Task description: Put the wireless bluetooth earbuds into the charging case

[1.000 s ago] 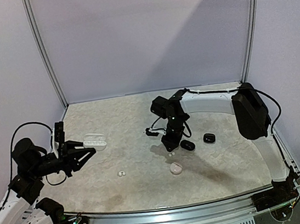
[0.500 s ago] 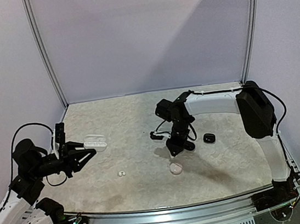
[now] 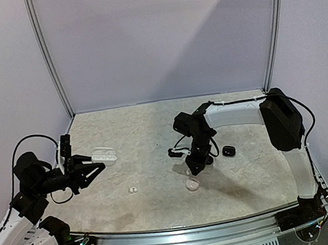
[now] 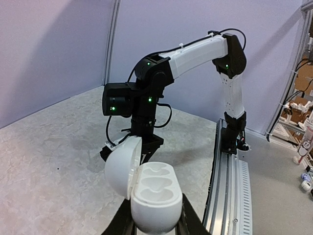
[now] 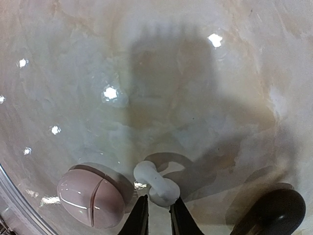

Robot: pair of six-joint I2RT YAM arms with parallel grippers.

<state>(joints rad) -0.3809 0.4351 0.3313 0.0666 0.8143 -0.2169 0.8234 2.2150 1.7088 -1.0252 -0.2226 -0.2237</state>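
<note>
Surface [image 3: 135, 132]: pale and marbled, with walls at the back and both sides, curved at the near edge along a metal rail [image 3: 184, 231].
Open room: wide bare stretch at the back and in the middle between the two arms; crowded only right of the middle.
Left tool [image 3: 94, 164]: near the left edge, raised off the surface, closed tight on the open white case [image 3: 104, 156].
Open white case: lid swung up to one side, three hollow cups facing up, smooth and white inside.
Right tool [image 3: 192, 170]: right of the middle, pointing down, nearly closed, tips at a white earbud [image 5: 157, 183] on the surface.
Closed white case [image 3: 192, 184]: flat on the surface, just beside the right tool on its near side, lid shut.
Small black case [image 3: 228, 151]: on the surface right of the right arm, apart from the closed white case.
Second white earbud [image 3: 132, 190]: loose on the surface between the two tools, well apart from every case.
Right wrist view only: stem and round head of the earbud at the tips, the seam on the closed white case, a black rounded thing [image 5: 274, 210] low on the right, hidden behind the arm from above.
Left wrist view only: inside of the open white case, with the right arm standing beyond it.
Top view only: second white earbud and small black case.
</note>
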